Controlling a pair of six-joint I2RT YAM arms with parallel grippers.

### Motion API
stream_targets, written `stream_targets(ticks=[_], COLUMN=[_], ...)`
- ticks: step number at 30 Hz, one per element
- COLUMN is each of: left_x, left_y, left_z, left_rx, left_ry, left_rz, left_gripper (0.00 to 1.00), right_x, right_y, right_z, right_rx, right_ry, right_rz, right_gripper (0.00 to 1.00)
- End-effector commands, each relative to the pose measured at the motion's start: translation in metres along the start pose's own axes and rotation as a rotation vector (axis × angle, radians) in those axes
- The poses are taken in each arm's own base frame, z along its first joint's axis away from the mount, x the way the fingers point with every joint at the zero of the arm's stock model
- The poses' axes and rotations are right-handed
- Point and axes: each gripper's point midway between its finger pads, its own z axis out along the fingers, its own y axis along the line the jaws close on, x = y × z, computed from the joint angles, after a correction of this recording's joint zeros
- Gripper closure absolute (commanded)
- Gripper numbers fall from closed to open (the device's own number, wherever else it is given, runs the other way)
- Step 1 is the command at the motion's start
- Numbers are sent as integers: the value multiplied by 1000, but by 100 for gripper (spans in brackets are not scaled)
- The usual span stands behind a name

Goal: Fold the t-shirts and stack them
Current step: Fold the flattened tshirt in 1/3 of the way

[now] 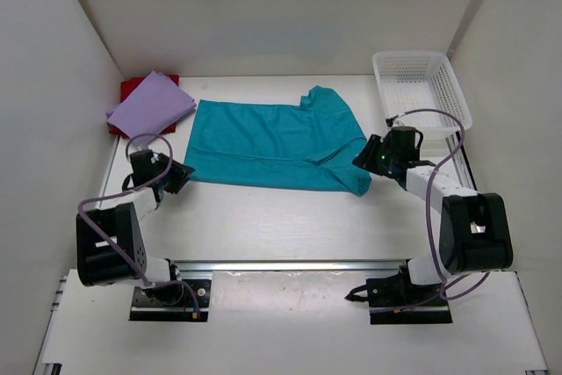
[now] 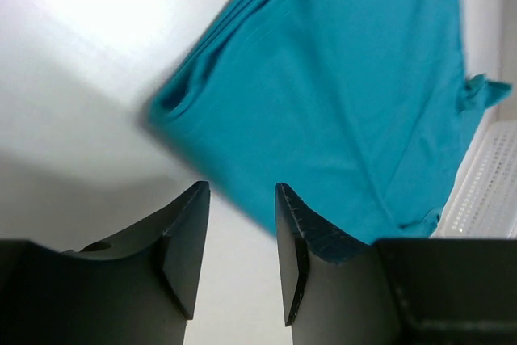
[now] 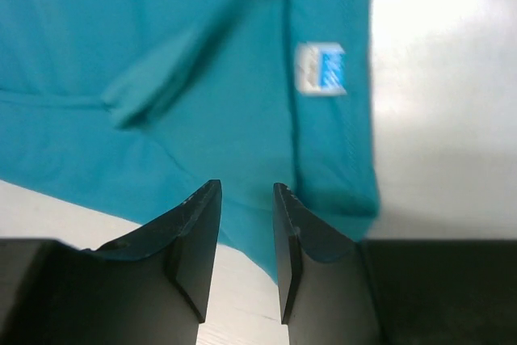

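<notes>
**A:** Where is the teal shirt (image 1: 272,142)?

**B:** It lies flat across the middle of the table (image 1: 263,226), long side running left to right. One sleeve pokes out at its far right corner. At the near left corner the cloth is doubled over in layers, which the left wrist view shows as a rolled edge.

**A:** And the other two?

**B:** The lavender shirt (image 1: 151,104) is folded into a rough square in the far left corner. It sits on top of the red shirt (image 1: 132,87), of which only parts show along the far side and at the near corners. Both are apart from the teal one.

**A:** What about the left gripper (image 2: 242,187)?

**B:** It is low, just beside the teal shirt's near left corner. Its jaws stand apart with nothing between them, and only table and the cloth's edge show through the gap.

**A:** The right gripper (image 3: 246,187)?

**B:** It is at the shirt's near right corner, jaws also apart and holding nothing. Past its fingers a small white and blue label (image 3: 321,69) is visible on the cloth. I can't tell whether either gripper touches the fabric.

**A:** Anything else nearby?

**B:** A white mesh basket (image 1: 457,94) stands in the far right corner, beyond the right arm.
</notes>
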Motion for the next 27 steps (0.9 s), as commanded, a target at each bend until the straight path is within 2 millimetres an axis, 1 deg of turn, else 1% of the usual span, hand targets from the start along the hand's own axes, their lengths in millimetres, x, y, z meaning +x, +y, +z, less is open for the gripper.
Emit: stream_targets(ticks=[1,2,3,5,6,7,8,9,10,11,13,15,16,17,18,20,21,22,23,24,25,26,27], left_x=[22,28,32,33,35,35,34,31,28,28,29,25,26,22,23,19,17,13,9,10,4,2,2], left_y=[12,17,21,21,24,24,24,25,29,28,30,30,31,31,31,28,25,25,23,25,22,21,23], left_z=[-1,0,1,2,3,4,4,4,7,8,10,11,11,11,11,12,12,11,10,9,10,9,10], left_rx=[29,25,12,14,4,-3,-6,-14,-23,-17,-25,-28,-30,-31,-29,-31,-25,-30,-32,-38,-29,-26,-35], left_ry=[75,88,92,91,98,89,81,68,61,66,70,56,55,43,44,29,23,4,-8,-12,-27,-32,-28], left_rz=[-78,-86,-84,-92,-96,-89,-77,-82,-90,-93,-105,-106,-108,-117,-110,-124,-121,-114,-112,-116,-117,-118,-124], left_gripper=[51,51,51,52,54,54,55,54,56,59,66,69,75,83,86,97,99,100,100,100,100,100,100], right_x=[7,14,17,16,20,17,20,22,23,23,21,19,19,19,18,14,15,15,8,5,1,1,-4], right_y=[-6,-9,-6,-8,-13,-11,-14,-9,-13,-9,-16,-15,-14,-13,-12,-12,-10,-7,-8,-8,-6,-8,-9], right_z=[0,1,1,3,6,7,8,11,13,14,20,24,27,28,30,30,31,30,29,29,28,28,28], right_rx=[-14,-27,-57,-56,-36,-43,-41,-61,-55,-61,-31,-33,-34,-31,-37,-26,-22,-24,-18,-17,-33,-22,-18], right_ry=[-1,11,19,21,34,31,40,51,54,60,63,70,71,71,68,55,57,51,32,22,12,12,1], right_rz=[-1,4,13,15,13,13,23,25,31,29,29,29,28,24,24,24,19,5,7,5,3,5,8], right_gripper=[69,70,70,72,72,72,72,73,74,74,74,74,74,76,84,94,100,100,100,100,100,100,100])
